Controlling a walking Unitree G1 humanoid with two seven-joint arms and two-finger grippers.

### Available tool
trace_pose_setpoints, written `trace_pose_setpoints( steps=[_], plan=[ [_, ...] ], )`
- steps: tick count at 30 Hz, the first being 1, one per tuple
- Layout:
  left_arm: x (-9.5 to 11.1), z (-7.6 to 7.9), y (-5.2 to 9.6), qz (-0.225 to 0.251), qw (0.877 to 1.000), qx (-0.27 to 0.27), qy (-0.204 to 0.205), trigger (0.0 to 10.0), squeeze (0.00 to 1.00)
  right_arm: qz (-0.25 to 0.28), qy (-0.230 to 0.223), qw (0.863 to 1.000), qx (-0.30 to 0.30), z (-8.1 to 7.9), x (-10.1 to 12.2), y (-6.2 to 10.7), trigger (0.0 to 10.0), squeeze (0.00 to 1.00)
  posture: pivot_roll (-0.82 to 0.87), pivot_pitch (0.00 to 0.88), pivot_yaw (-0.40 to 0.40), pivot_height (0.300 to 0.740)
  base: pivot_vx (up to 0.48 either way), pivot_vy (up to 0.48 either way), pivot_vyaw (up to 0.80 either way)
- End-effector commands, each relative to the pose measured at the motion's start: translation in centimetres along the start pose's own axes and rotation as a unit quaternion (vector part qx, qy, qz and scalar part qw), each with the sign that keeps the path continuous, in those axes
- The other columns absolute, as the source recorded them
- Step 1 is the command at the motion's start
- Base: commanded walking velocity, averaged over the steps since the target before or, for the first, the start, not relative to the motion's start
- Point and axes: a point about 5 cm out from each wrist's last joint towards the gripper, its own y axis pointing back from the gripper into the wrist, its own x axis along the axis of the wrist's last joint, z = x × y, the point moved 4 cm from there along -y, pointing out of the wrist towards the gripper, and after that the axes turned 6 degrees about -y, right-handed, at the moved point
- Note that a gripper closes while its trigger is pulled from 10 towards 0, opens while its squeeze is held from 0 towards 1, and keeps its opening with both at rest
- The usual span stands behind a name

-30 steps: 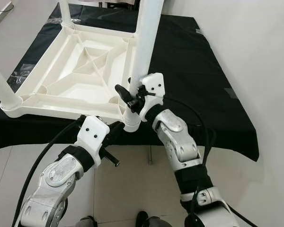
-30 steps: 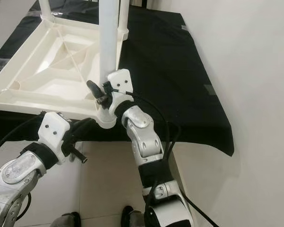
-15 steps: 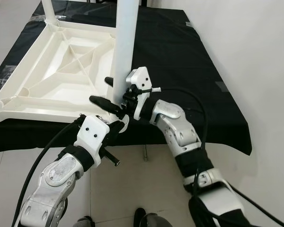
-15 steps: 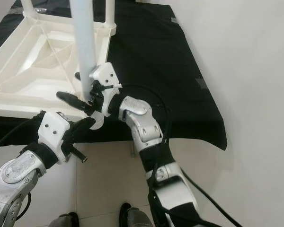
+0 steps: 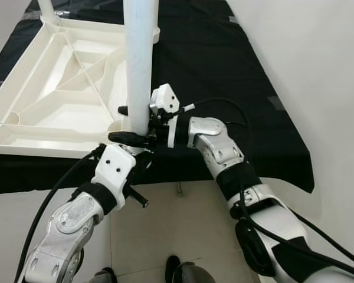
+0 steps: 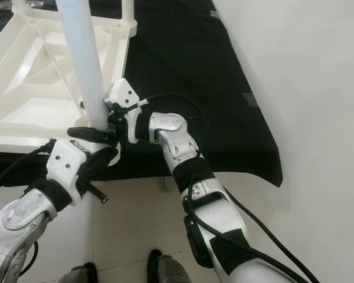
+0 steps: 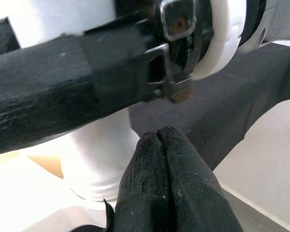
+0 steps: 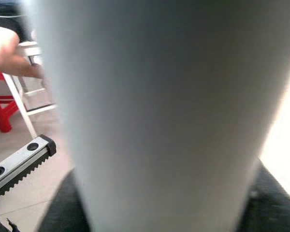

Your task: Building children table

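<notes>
1. The right gripper (image 5: 133, 124), at centre frame, clasps the white table leg (image 5: 139, 65), one black finger on each side of it low down.
2. The left gripper (image 7: 164, 145), fingers pressed together on nothing, sits just below the leg's base.
3. The leg rises upright from the near corner of the upturned white tabletop (image 5: 59, 94), which fills the upper left.
4. The tabletop lies on a black cloth (image 5: 236, 88) that spreads toward the right.
</notes>
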Motion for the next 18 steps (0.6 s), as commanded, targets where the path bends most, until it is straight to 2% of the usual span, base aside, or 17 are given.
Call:
trace_pose_setpoints(
  steps=[1, 6, 9, 11, 12, 14, 16, 17, 18],
  plan=[
    [0.0, 0.5, 0.5, -0.006, 1.000, -0.013, 0.000, 10.0, 0.00, 0.004, -0.001, 1.000, 0.028, -0.5, 0.1, -0.5, 0.0, 0.00, 0.13, 0.282, -0.167, 0.740, 0.000, 0.000, 0.00],
    [0.1, 0.7, 0.9, -0.005, 1.000, -0.018, 0.001, 10.0, 0.00, -0.002, -0.002, 0.999, 0.053, -0.7, -0.1, -0.5, 0.0, 0.00, 0.13, 0.286, -0.166, 0.740, 0.000, 0.000, 0.00],
    [0.3, 0.3, 1.5, -0.007, 1.000, -0.009, -0.004, 10.0, 0.00, -0.004, 0.000, 0.999, 0.044, -0.2, 0.1, -0.3, 0.0, 0.00, 0.13, 0.289, -0.166, 0.740, 0.000, 0.000, 0.00],
    [0.8, -0.3, 2.6, -0.008, 1.000, 0.007, -0.011, 10.0, 0.00, -0.007, 0.004, 1.000, -0.001, 1.1, 0.2, 0.4, 0.0, 0.00, 0.14, 0.297, -0.172, 0.740, 0.000, 0.000, 0.00],
    [0.8, -0.3, 2.6, -0.008, 1.000, 0.007, -0.011, 10.0, 0.00, -0.007, 0.004, 1.000, -0.001, 1.1, 0.2, 0.4, 0.0, 0.00, 0.14, 0.297, -0.172, 0.740, 0.000, 0.000, 0.00],
    [1.4, -0.7, 3.9, -0.011, 0.999, 0.027, -0.019, 10.0, 0.00, -0.021, 0.012, 0.996, -0.082, 3.0, -0.3, 1.9, 0.0, 0.00, 0.15, 0.306, -0.179, 0.740, 0.000, 0.000, 0.00],
    [1.4, -0.7, 3.9, -0.011, 0.999, 0.027, -0.019, 10.0, 0.00, -0.021, 0.012, 0.996, -0.082, 3.0, -0.3, 1.9, 0.0, 0.00, 0.15, 0.306, -0.179, 0.740, 0.000, 0.000, 0.00],
    [1.8, -0.5, 4.8, -0.013, 0.999, 0.037, -0.015, 10.0, 0.00, -0.022, -0.001, 0.991, -0.135, 3.9, -1.1, 3.2, 0.0, 0.00, 0.14, 0.321, -0.183, 0.740, 0.000, 0.000, 0.00],
    [1.8, -0.5, 4.8, -0.013, 0.999, 0.037, -0.015, 10.0, 0.00, -0.022, -0.001, 0.991, -0.135, 3.9, -1.1, 3.2, 0.0, 0.00, 0.14, 0.321, -0.183, 0.740, 0.000, 0.000, 0.00]
  ],
)
